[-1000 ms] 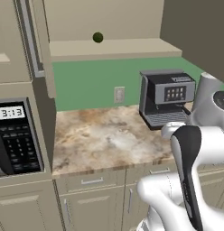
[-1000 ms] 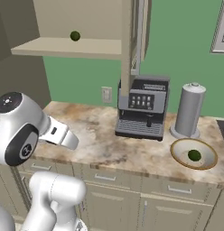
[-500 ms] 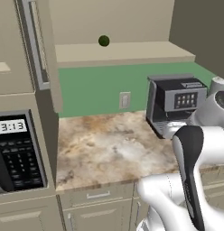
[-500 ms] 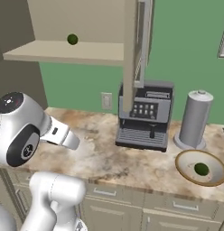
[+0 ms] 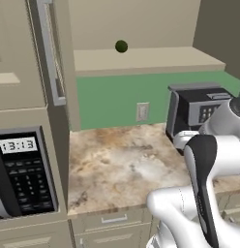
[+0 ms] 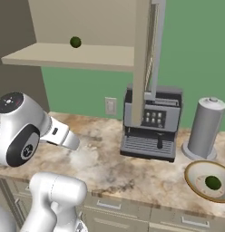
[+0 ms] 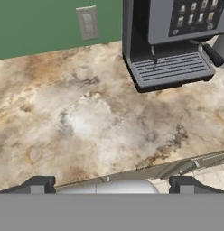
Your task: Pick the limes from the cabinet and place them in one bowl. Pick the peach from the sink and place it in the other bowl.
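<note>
A mottled brown stone tabletop (image 5: 122, 164) runs under a green wall, carrying a grey coffee machine (image 6: 152, 122) and a steel canister (image 6: 204, 128). One lime (image 5: 121, 46) sits on the open cabinet's shelf (image 6: 73, 55); another lime (image 6: 213, 182) lies in the tan-rimmed bowl (image 6: 196, 181). The end effector (image 7: 109, 184) hovers above the tabletop, tips wide apart, empty

The robot's base has rolled closer to the surface (image 5: 122, 164), so everything looks bigger. The shelf lime (image 5: 121, 46) and coffee machine (image 6: 150, 122) slid sideways in view.
</note>
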You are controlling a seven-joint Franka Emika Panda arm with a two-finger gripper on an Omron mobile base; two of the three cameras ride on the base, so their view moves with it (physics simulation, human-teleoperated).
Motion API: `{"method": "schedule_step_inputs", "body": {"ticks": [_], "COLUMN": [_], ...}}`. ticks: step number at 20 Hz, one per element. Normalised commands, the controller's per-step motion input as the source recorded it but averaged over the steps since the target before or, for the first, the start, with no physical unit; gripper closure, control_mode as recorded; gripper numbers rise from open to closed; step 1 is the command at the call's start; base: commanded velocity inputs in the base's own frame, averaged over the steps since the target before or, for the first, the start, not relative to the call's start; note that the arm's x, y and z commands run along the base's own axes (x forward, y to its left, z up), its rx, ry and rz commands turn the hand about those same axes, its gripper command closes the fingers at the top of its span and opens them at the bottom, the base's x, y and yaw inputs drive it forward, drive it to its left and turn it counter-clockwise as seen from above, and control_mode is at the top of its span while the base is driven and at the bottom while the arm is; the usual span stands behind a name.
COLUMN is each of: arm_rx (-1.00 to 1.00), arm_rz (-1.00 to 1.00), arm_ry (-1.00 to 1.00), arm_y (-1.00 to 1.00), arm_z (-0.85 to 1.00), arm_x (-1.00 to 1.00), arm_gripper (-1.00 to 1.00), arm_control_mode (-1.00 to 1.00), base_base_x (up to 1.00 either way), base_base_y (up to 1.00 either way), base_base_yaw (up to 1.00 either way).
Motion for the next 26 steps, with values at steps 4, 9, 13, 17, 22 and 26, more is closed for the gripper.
{"method": "schedule_step_inputs", "body": {"ticks": [4,9,13,17,22,26], "arm_rx": [0.0,0.0,0.0,0.0,0.0,0.0], "arm_rz": [0.0,0.0,0.0,0.0,0.0,0.0], "arm_ry": [0.0,0.0,0.0,0.0,0.0,0.0], "arm_y": [0.0,0.0,0.0,0.0,0.0,0.0], "arm_z": [0.0,0.0,0.0,0.0,0.0,0.0], "arm_x": [0.0,0.0,0.0,0.0,0.0,0.0], "arm_gripper": [-1.0,-1.0,-1.0,-1.0,-1.0,-1.0], "arm_control_mode": [1.0,1.0,1.0,1.0,1.0,1.0], "base_base_x": [0.47,0.2,0.0,0.0,0.57,0.61], "base_base_y": [0.42,0.53,0.73,0.75,0.14,-0.03], "base_base_yaw": [0.14,0.08,0.03,0.02,0.1,0.14]}}
